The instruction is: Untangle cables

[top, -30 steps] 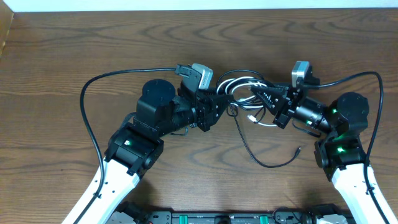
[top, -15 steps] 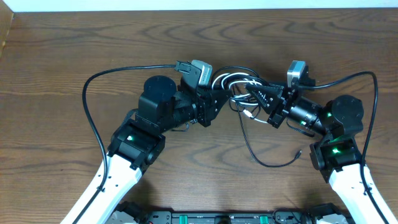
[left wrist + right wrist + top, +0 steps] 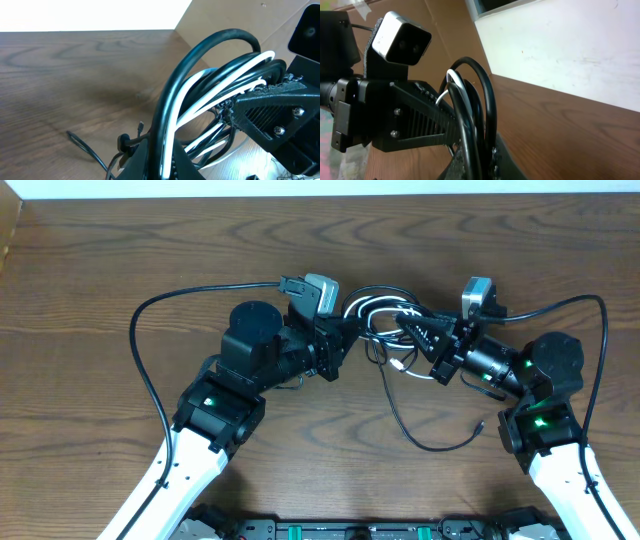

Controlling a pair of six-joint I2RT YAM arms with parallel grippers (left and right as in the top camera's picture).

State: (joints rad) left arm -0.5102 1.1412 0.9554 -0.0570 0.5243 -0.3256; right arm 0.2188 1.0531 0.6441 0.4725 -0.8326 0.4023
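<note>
Since a second ago the left fingers (image 3: pixel 347 330) have closed onto the cables (image 3: pixel 378 307), a black-and-white bundle at upper centre of the overhead frame. The right fingers (image 3: pixel 408 322) pinch its other side, and one black strand trails across the surface (image 3: pixel 100 260) toward lower right.

Left fingers (image 3: pixel 342 332), apart a second ago, now tight on the cables (image 3: pixel 380 308).

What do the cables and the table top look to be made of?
The cables: a smooth plastic or rubbery jacket, some black and some white, slightly glossy, going by the soft highlights along their curves. The table: dark brown wood or a wood-look laminate with a matte finish. Swirling grain shows, but which of the two it is cannot be told.
</note>
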